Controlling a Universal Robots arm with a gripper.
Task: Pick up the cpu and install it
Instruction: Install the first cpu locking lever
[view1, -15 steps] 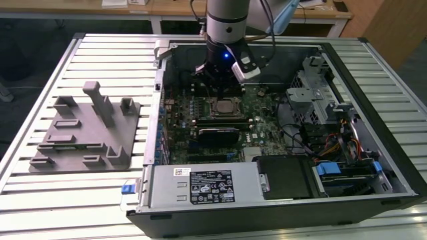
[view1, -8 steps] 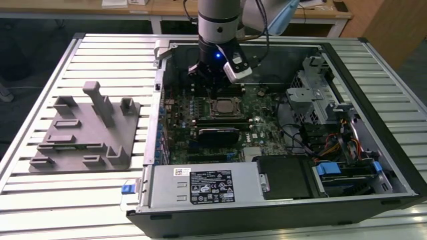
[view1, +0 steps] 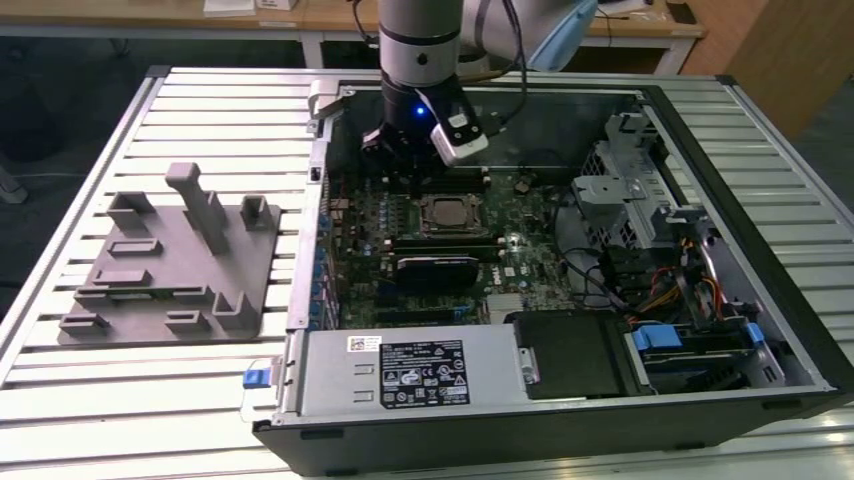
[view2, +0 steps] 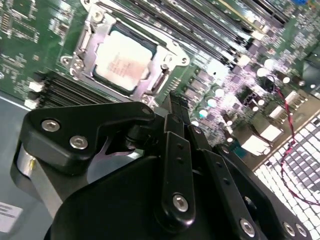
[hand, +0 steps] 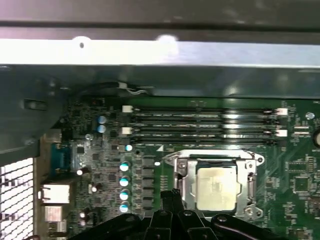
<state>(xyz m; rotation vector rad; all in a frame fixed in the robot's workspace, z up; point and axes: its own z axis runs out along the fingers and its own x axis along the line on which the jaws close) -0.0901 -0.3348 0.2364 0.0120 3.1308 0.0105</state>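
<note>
One cpu (view2: 122, 60) seated in socket (view2: 171, 48); gripper (view2: 175, 101) near, holding nothing.

There it was: the small silvery square cpu (hand: 216, 187) sat flat inside the shiny metal socket frame (hand: 251, 167) on the green motherboard (hand: 295, 185), long black memory slots (hand: 200, 122) alongside, the black gripper (hand: 169, 199) close beside the frame.

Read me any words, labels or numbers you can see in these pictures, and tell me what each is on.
Nothing is legible enough to quote.
Black label on the power supply: print too small.
White label beside it: too small.
Top of the cpu: faint print, blurred.
</note>
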